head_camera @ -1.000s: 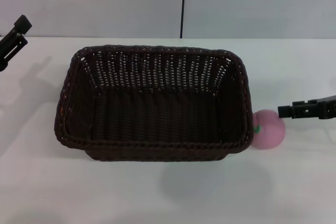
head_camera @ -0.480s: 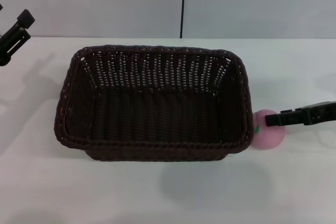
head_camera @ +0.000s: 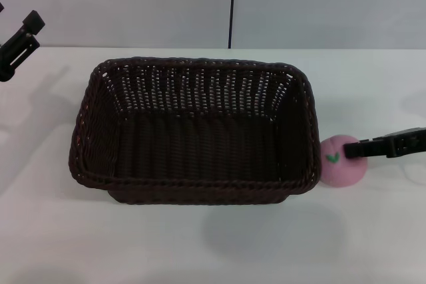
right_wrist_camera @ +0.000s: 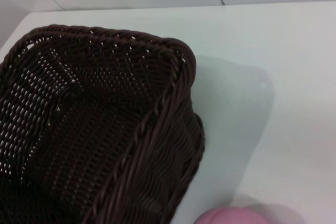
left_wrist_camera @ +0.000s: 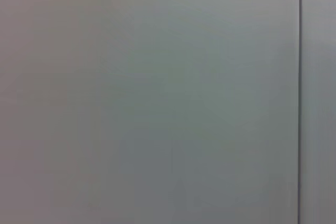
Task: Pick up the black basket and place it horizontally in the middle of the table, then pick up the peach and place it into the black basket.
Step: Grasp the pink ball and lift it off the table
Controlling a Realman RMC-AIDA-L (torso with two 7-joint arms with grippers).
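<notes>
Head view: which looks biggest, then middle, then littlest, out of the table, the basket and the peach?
1. The table looks biggest; it spreads past the picture's edges.
2. The basket comes next, filling the middle of the table.
3. The peach looks littlest, sitting beside the basket's right end with the right gripper at it.

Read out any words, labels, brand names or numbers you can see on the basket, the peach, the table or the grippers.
There is no readable text in any view.
The black basket: plain weave, no label.
The peach: only a small green leaf mark, no writing.
The table: plain white.
The right gripper, by the peach, and the left gripper, raised at the far left: no markings visible.
</notes>
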